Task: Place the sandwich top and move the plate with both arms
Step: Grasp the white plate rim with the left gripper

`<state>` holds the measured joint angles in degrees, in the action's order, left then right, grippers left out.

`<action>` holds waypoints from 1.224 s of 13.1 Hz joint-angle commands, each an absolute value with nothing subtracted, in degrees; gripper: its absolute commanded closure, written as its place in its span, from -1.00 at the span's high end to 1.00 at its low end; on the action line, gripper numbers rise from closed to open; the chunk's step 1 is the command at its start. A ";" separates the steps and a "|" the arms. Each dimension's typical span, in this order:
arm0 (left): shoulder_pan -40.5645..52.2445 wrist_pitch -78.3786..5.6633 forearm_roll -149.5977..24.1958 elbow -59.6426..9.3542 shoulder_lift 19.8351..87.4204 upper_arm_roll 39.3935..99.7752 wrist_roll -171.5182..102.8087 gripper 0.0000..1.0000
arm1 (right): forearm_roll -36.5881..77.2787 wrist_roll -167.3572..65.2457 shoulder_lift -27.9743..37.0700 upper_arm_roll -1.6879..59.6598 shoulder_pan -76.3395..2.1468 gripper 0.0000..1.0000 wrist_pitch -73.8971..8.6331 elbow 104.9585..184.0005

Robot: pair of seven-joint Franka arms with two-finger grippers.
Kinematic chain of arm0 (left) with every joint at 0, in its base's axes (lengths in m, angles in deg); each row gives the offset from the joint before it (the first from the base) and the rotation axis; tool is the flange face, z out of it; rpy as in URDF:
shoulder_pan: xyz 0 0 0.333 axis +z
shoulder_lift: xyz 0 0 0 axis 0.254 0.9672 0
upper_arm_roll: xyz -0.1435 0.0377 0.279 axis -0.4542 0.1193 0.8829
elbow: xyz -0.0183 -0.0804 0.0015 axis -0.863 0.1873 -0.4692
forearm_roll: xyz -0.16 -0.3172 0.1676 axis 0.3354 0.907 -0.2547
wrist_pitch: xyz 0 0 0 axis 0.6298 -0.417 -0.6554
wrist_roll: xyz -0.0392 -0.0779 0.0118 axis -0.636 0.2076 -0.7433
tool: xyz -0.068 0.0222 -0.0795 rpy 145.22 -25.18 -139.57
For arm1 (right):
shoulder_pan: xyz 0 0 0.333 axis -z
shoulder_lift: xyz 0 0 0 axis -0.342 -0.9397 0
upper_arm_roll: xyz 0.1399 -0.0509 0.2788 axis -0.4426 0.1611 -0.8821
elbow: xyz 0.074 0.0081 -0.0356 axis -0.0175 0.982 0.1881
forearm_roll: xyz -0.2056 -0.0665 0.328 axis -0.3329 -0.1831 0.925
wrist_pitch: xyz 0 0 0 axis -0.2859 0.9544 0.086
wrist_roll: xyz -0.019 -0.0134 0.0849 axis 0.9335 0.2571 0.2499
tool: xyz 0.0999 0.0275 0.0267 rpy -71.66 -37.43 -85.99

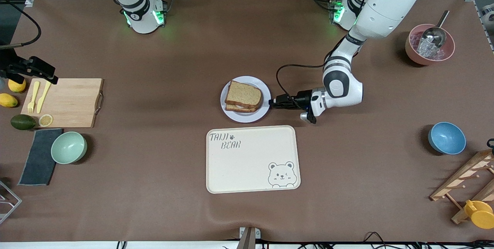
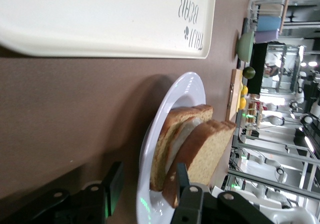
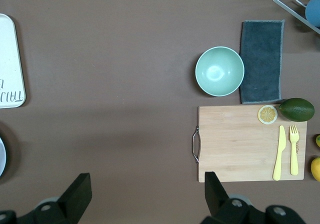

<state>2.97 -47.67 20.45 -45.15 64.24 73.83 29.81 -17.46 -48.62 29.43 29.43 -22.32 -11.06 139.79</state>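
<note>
Straddling the rim of the plate (image 1: 247, 118) at its edge toward the left arm's end of the table: left gripper (image 1: 272, 102), low and level with the tabletop. Jaws stood apart, one finger (image 2: 116, 181) outside the rim with a gap showing, the other over the plate close to the bread; nothing pinched as yet. Found the sandwich top (image 1: 244, 94) already laid, slightly askew, on the lower slice and its pale filling, on the plate, mid-table and farther from the front camera than the cream tray (image 1: 216, 179).

Judged the placing step done and the plate move just starting. Next called for: closing the left fingers on the rim, firm enough not to slip, and bringing the other arm to the plate's free edge, toward the right arm's end, before any lift, keeping the plate level so the stack held.

Waited meanwhile, fingers spread wide and empty: right gripper (image 1: 44, 74), high above the table, just off the handle end of the cutting board (image 1: 69, 102).
</note>
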 commanded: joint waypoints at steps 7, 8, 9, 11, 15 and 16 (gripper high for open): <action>4.26 -44.88 22.70 -45.31 66.50 73.06 36.08 -0.15 | -17.91 -48.04 29.42 22.04 -16.04 1.00 -11.23 138.62; 4.26 -44.62 22.79 -45.31 66.59 73.06 36.69 -0.16 | -17.91 -48.05 29.42 22.04 -16.04 1.00 -11.58 138.62; 4.26 -44.44 22.96 -45.23 66.94 72.97 37.48 -0.18 | -17.91 -48.05 29.42 22.04 -16.04 1.00 -11.58 138.62; 3.91 -44.44 24.54 -45.05 67.03 72.97 37.75 -0.22 | -17.73 -47.78 29.42 22.13 -16.04 1.00 -11.84 138.53; 3.38 -44.44 25.07 -44.87 67.20 72.88 38.62 -0.31 | -17.73 -47.25 29.33 22.13 -16.04 1.00 -11.76 138.01; 3.38 -44.44 25.34 -44.88 67.29 72.97 39.15 -0.31 | -17.73 -47.25 29.33 22.04 -16.04 1.00 -11.76 138.01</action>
